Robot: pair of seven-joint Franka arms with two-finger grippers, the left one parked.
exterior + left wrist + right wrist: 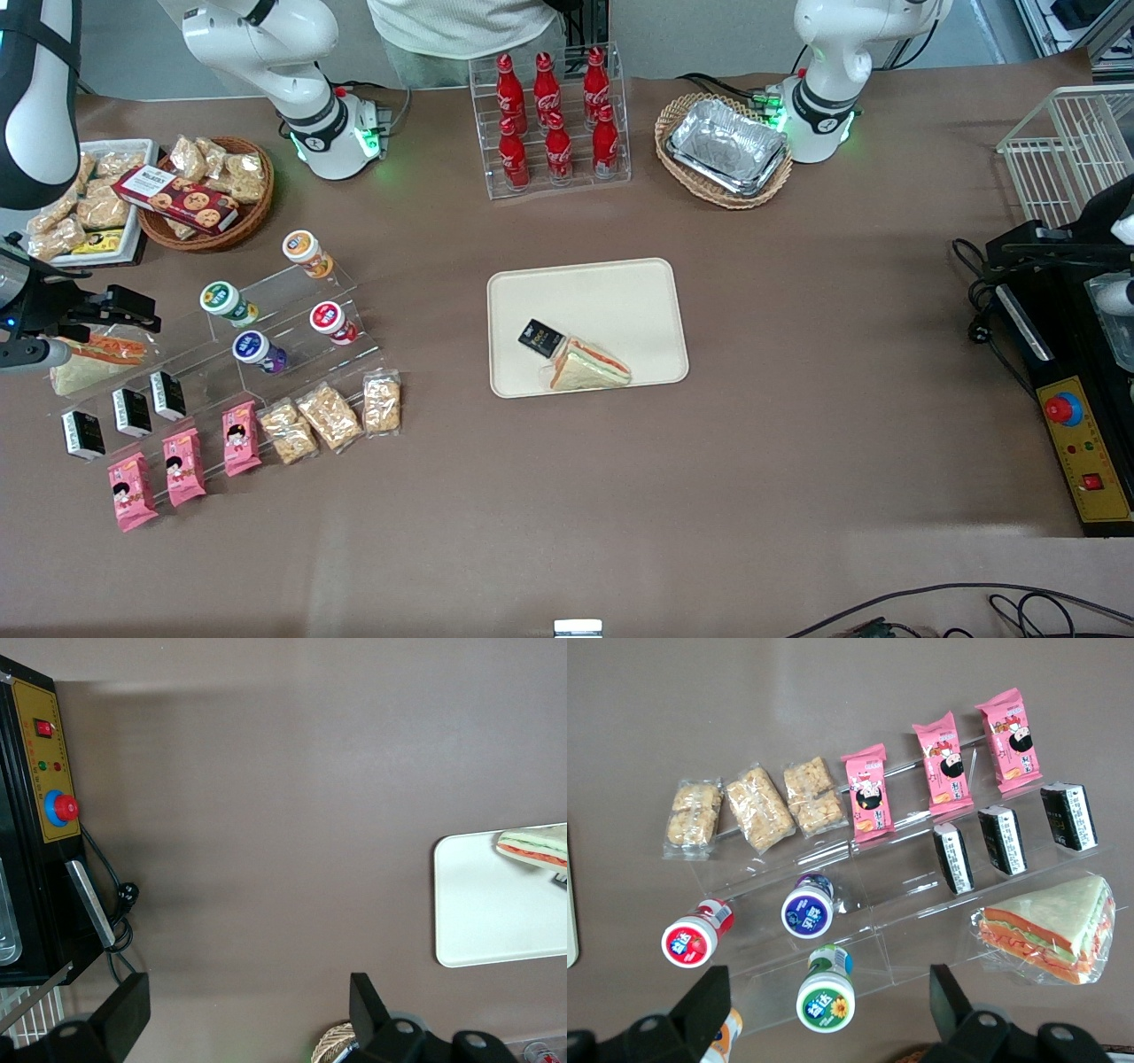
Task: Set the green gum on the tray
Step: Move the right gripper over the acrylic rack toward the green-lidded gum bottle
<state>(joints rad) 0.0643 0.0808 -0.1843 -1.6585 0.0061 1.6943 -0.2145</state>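
At the working arm's end of the surface (797, 461), the scene reads:

Green gum (228, 301) (827, 1000): lying on the clear stepped rack (266, 328), on a step with the orange-lidded jar (306, 252); the purple-lidded jar (258, 350) (808, 907) and red-lidded jar (332, 321) (695, 935) lie one step nearer the front camera.

Pincer (124, 306) (828, 1014): fingers spread apart, holding nothing, hovering above the rack's end nearest the surface's edge, high above the green gum and not touching it; a wrapped sandwich (93, 359) (1050, 926) lies below it.

Tray (620, 292) (483, 904): flat at the middle of the surface, well apart from the rack, toward the parked arm.

On the tray: a second sandwich (587, 366) (534, 846) and a black packet (540, 338), touching each other at the corner nearest the front camera.

Rack's lowest steps: black packets (133, 412) (1005, 840), pink packets (182, 465) (943, 762), clear-wrapped biscuits (330, 416) (757, 806).
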